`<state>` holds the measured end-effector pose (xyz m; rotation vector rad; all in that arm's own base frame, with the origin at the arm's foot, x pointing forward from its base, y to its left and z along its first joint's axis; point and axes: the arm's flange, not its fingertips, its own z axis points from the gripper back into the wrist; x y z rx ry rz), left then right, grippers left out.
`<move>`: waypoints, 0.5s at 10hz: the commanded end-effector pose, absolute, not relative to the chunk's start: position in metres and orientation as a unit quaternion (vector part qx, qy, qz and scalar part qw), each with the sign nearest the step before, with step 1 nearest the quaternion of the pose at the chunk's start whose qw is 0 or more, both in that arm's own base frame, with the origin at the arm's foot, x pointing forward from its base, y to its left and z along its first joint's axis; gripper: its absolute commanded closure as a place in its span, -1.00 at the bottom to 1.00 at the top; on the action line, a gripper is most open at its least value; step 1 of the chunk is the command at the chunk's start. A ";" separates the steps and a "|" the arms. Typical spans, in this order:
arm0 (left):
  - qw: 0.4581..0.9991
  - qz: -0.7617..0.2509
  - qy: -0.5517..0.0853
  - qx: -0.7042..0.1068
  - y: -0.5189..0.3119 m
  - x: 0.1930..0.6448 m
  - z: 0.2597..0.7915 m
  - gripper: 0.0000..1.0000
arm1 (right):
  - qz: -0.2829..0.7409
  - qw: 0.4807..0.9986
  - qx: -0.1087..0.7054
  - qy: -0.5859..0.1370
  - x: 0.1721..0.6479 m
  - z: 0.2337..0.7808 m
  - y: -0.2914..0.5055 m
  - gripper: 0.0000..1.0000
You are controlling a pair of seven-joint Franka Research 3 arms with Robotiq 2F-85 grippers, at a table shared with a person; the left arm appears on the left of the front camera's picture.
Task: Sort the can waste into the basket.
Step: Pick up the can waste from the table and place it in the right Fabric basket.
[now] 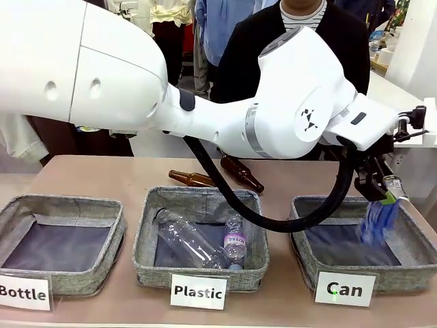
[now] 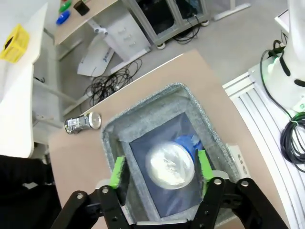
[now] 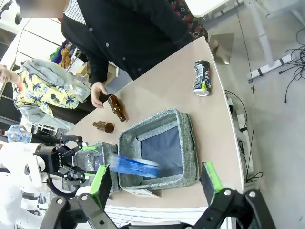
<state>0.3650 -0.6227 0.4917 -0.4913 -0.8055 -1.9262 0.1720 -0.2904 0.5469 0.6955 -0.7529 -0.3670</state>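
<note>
My left gripper hangs over the Can basket at the table's right end, jaws open. A crushed blue can is blurred just below its green pads, above the basket's dark lining. In the left wrist view the blue can shows end-on between the spread fingers, touching neither, over the basket. A dark silvery can lies on the table beyond the basket, also seen as the dark can. My right gripper is open and holds nothing, high above the basket and the blue can.
The Plastic basket holds clear bottles. The Bottle basket stands at the left. Two brown bottles lie behind the baskets, and a person's hand is close to one brown bottle. The person stands at the far side.
</note>
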 end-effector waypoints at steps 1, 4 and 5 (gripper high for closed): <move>0.477 -0.787 -0.341 -0.193 -0.612 0.358 0.491 -1.00 | -0.185 0.850 0.333 -0.363 0.174 0.548 -0.289 -1.00; 0.478 -0.783 -0.347 -0.194 -0.611 0.358 0.493 -1.00 | -0.185 0.850 0.333 -0.363 0.174 0.548 -0.289 -1.00; 0.483 -0.785 -0.338 -0.191 -0.611 0.358 0.495 -1.00 | -0.185 0.850 0.333 -0.363 0.174 0.548 -0.289 -1.00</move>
